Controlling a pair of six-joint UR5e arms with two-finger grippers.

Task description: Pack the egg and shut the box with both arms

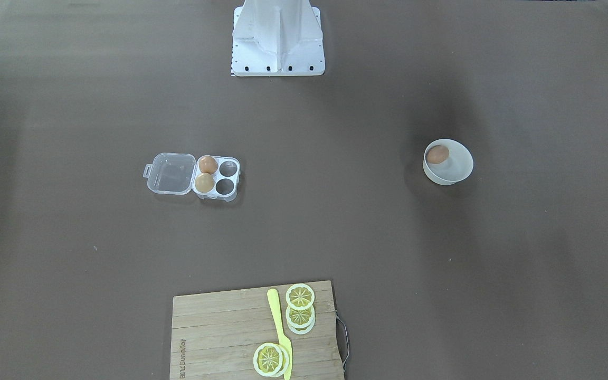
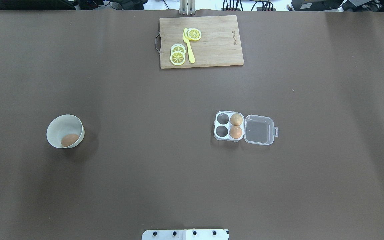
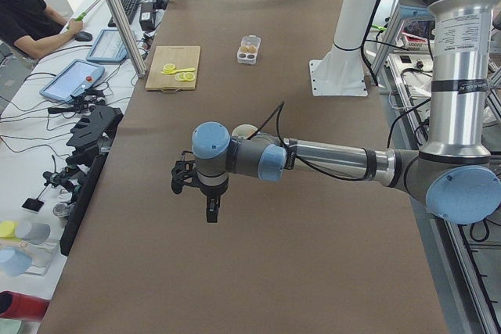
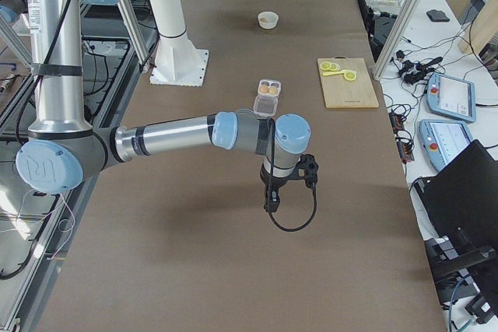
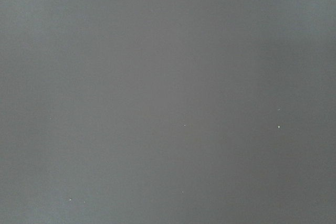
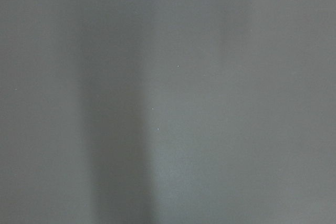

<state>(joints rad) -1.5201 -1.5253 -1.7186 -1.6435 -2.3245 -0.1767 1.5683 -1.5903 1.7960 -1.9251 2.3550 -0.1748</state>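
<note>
Wooden board [image 2: 218,50] with lemon slices [image 2: 177,58], knife [image 2: 189,50], well apart from box [image 2: 258,130].

Box [image 2: 221,131] top: open; lid [image 2: 258,129] lies flat on its right, off the cells.
Free cells: the two left ones; two eggs [image 2: 235,132] fill the right pair.
Bowl [image 2: 62,124], left: open above; its wall rings the egg [image 2: 69,140].
Between bowl and box: open table [image 2: 152,133].
Far middle: board [image 2: 218,50], well apart from both.
</note>
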